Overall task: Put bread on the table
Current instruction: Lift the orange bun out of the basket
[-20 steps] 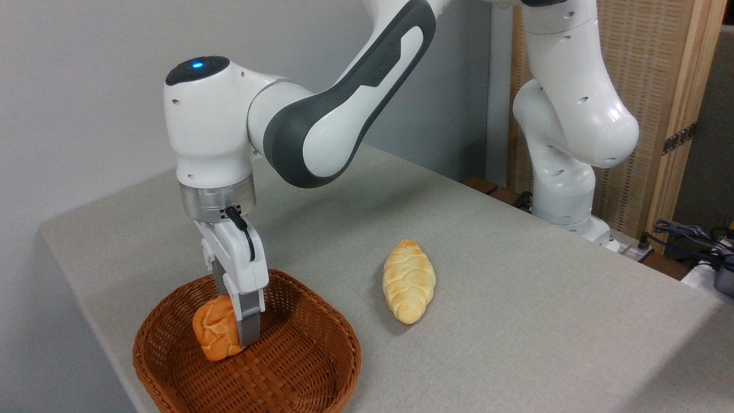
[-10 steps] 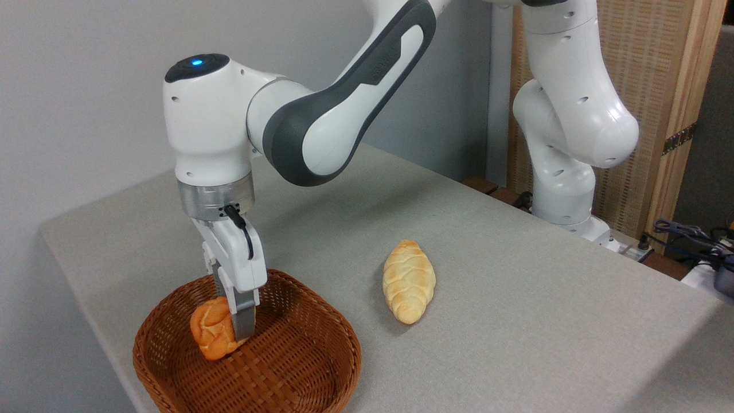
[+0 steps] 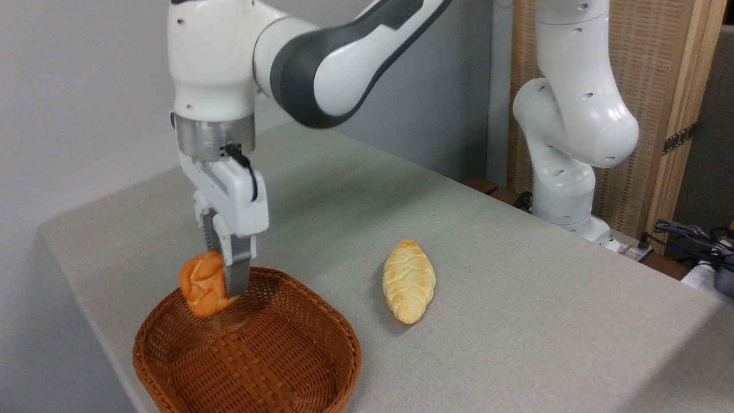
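Gripper (image 3: 221, 284): pointing straight down, jaws clamped on the bread (image 3: 199, 285), a small orange-brown knotted bun held in the air above the back rim of the wicker basket (image 3: 252, 355). Basket: brown, woven, at the near left corner of the table (image 3: 516, 298). Braided loaf (image 3: 408, 280): pale yellow, lying on the grey cloth right of the basket, apart from it.
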`<state>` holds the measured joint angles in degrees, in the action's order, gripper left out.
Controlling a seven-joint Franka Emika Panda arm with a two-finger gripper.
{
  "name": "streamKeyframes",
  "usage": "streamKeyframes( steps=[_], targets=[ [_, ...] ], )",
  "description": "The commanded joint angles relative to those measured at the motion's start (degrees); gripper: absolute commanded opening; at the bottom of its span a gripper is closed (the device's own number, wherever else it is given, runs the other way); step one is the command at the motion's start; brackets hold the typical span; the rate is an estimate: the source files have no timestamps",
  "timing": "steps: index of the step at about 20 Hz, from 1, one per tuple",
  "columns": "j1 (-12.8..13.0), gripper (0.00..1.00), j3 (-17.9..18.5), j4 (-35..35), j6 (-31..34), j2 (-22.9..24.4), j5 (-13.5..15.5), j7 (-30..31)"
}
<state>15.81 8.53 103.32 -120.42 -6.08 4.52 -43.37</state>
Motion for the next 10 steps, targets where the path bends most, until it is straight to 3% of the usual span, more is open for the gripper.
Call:
streamKeyframes(
  steps=[1, 6, 10],
  targets=[
    [0.0, 0.44, 0.2, 1.1, 8.2, 4.9, 0.0, 4.4],
    [0.2, 0.49, -0.1, 2.6, 18.4, 8.5, 0.0, 4.5],
    [1.6, 0.52, -0.1, 8.0, 19.3, 10.6, 0.0, 4.4]
  ],
)
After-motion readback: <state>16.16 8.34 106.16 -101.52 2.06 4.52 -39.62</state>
